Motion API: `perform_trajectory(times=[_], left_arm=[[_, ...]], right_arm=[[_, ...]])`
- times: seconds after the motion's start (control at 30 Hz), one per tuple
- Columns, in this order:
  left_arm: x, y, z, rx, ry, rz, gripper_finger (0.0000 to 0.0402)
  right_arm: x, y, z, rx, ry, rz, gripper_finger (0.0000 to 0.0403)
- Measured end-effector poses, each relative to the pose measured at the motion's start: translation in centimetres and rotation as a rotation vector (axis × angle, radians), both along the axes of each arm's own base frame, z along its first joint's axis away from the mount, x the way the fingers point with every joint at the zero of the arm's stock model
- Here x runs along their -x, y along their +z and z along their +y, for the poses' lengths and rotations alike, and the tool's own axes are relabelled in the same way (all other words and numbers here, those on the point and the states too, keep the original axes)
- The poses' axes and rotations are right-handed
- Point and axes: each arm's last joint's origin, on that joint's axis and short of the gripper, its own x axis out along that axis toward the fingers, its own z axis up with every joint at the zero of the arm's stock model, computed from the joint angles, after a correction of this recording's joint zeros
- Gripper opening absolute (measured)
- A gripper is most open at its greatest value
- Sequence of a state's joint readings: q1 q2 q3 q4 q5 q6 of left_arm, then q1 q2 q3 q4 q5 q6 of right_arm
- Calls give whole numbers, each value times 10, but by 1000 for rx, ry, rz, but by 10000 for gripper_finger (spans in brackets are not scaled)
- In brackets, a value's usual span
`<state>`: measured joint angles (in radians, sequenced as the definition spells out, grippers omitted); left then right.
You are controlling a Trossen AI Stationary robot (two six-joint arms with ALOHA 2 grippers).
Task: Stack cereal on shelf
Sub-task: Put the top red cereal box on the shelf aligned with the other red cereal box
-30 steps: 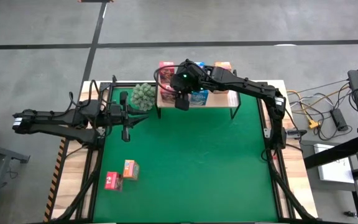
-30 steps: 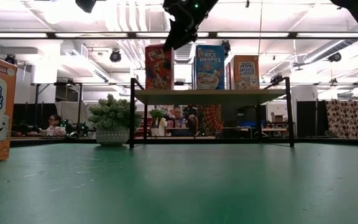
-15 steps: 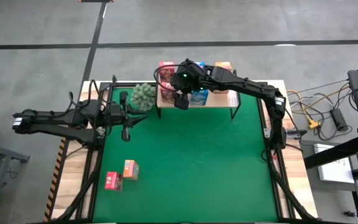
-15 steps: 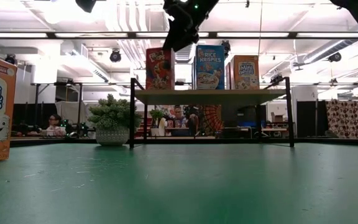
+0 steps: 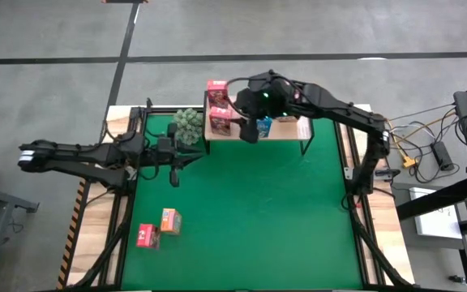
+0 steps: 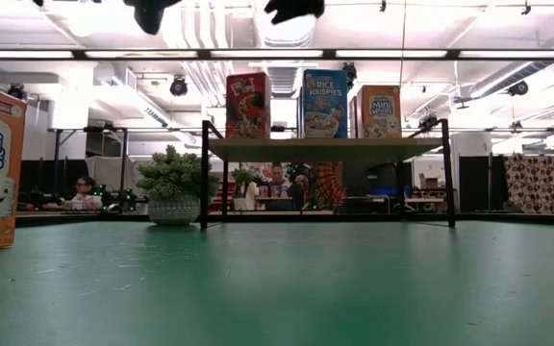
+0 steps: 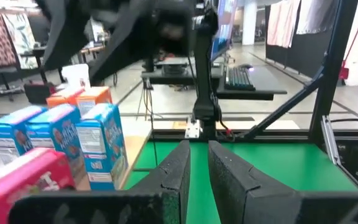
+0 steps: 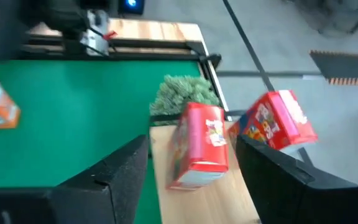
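The shelf, a light wooden board on black legs, stands at the table's far edge. On it stand pink-red cereal boxes, blue ones and orange ones. The right wrist view shows a pink-red box upright on the board, with a second pink-red box behind it. My right gripper hangs open above the shelf's front, its fingers apart and touching nothing. My left gripper is shut and points level from the left, over the mat.
A green plant ball sits just left of the shelf. A pink-red box and an orange box lie on the green mat near its front left corner. The mat's middle and right are bare.
My right gripper has risen and drawn toward the table's right, off the front pink-red box at the shelf's left end. That box now stands uncovered on the board. My left arm has crept a little toward the table's right.
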<state>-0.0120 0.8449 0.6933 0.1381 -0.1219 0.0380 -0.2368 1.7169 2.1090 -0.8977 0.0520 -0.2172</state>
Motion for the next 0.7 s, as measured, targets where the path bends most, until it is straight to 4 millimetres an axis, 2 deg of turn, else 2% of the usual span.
perform_trajectory(times=[0.13, 0.4, 0.7], left_arm=[[-10, -7, 0, 20, 0, 27, 39], [-23, -13, 0, 47, 1, 29, 39], [-28, -10, 0, 58, -1, -26, 39]], right_arm=[[9, -1, 21, 13, 64, 7, 210], [27, -36, 56, 59, 178, -40, 187], [63, -87, 66, 118, 223, -152, 187]])
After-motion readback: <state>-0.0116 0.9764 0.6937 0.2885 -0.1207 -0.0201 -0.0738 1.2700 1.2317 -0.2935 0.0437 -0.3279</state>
